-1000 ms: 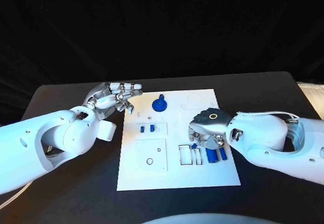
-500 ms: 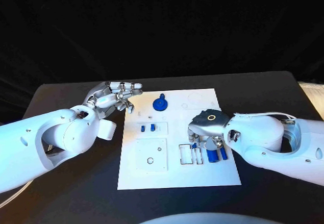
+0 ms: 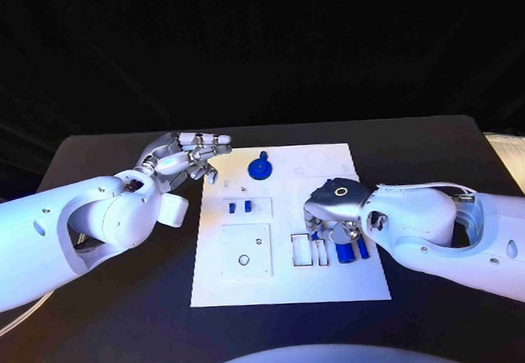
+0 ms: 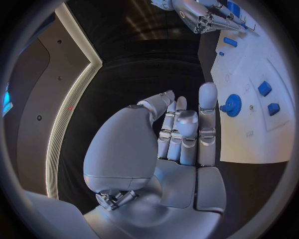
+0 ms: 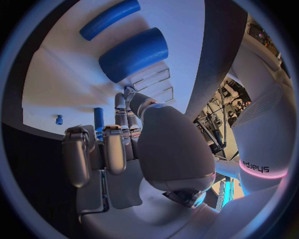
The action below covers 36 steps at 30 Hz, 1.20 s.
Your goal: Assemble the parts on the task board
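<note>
Fingers (image 5: pixel 127 107) of the right hand (image 3: pixel 334 213) curl down onto the task board (image 3: pixel 341 284); whether they pinch anything, I cannot tell.
Blue cylinders (image 5: pixel 134 54) lie just beyond them; left hand (image 3: pixel 187 159) hovers beside the board, fingers loosely together, holding nothing.

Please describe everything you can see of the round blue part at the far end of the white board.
The round blue gear-like part is a flat disc with a toothed rim. It looks like plastic. A short blue stub stands up from its centre. It lies on the white task board, near its far edge. Nothing touches it; the left hand hovers beside the board.
</note>
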{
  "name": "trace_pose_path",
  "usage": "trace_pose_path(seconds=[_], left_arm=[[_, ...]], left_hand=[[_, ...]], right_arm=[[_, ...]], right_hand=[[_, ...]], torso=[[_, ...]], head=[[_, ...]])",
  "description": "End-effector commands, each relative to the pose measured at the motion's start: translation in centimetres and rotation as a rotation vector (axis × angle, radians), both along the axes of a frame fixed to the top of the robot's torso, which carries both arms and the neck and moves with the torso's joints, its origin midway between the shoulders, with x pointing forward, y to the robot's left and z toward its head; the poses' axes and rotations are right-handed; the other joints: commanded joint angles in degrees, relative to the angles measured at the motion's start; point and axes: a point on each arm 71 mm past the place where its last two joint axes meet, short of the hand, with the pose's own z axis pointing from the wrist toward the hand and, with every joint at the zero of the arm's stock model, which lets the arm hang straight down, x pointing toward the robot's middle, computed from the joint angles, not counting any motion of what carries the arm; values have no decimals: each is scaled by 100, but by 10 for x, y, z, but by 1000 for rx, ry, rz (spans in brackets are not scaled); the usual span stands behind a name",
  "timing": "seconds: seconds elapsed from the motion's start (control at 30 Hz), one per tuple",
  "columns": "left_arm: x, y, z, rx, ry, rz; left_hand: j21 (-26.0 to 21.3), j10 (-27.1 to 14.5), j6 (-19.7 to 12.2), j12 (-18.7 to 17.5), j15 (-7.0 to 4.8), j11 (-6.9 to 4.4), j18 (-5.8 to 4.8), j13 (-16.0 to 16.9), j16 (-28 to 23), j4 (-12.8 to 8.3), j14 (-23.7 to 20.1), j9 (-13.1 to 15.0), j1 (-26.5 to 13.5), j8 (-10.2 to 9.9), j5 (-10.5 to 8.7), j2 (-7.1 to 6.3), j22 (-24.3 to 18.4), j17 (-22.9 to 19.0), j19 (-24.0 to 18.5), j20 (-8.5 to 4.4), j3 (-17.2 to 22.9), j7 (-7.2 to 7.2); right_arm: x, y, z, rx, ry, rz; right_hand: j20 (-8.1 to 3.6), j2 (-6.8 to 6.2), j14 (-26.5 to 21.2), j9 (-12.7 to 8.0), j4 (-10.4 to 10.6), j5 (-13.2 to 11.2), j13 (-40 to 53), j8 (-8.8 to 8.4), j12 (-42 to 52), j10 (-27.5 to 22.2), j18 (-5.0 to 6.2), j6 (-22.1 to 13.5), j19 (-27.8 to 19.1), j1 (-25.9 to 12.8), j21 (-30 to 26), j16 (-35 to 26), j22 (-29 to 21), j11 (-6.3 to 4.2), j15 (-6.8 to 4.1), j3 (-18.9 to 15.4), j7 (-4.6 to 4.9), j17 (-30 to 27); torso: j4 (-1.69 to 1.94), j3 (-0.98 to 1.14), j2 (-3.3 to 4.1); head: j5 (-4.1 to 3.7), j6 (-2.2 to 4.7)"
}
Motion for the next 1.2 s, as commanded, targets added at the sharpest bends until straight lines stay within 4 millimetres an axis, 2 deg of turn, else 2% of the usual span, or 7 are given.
trace_pose_path(seconds=[0.03,0.77,1.0,1.2], left_arm=[[-1,-2,0,-8,12,-19],[-1,-2,-1,-6,21,-25],[-1,-2,-2,-4,25,-25],[-1,-1,-2,-3,26,-25]], left_hand=[[-21,-38,-40,29,43,-4,78,-10,18,-11,13,-6,-37,-34,25,13,-9,-14,18,21,-35,14],[-46,-90,-84,44,55,11,80,-17,17,-16,6,-20,-40,-35,26,16,-28,-37,18,31,-52,29],[-49,-121,-113,51,62,21,79,-21,20,-15,5,-28,-46,-37,23,20,-31,-42,21,36,-62,40],[-84,-289,-246,73,106,75,75,-41,39,36,4,-64,-131,-28,-38,21,-59,-55,28,72,-177,97]], right_arm=[[1,-1,-2,-31,-2,2],[5,2,-6,-42,0,0],[5,3,-8,-38,1,5],[6,3,-9,-47,5,-1]], right_hand=[[27,-15,461,7,3,-29,-10,-11,1,39,7,22,399,-47,-39,-20,1204,-8,13,24,-2,817],[24,-39,459,4,17,-41,-37,-18,0,44,10,16,392,-82,-47,-25,1194,-6,13,14,-2,810],[19,-104,457,-6,61,-51,-86,-32,-4,44,16,-20,376,-169,-66,-32,1171,1,17,-30,1,802],[14,-134,457,-34,77,-49,-128,-53,-3,39,22,-138,363,-186,-83,-31,1151,-8,12,-33,-14,804]], torso=[[2,0,2],[2,1,1],[2,-4,-1],[2,-3,0]], head=[[3,-4],[18,-22],[22,-23],[31,-27]])
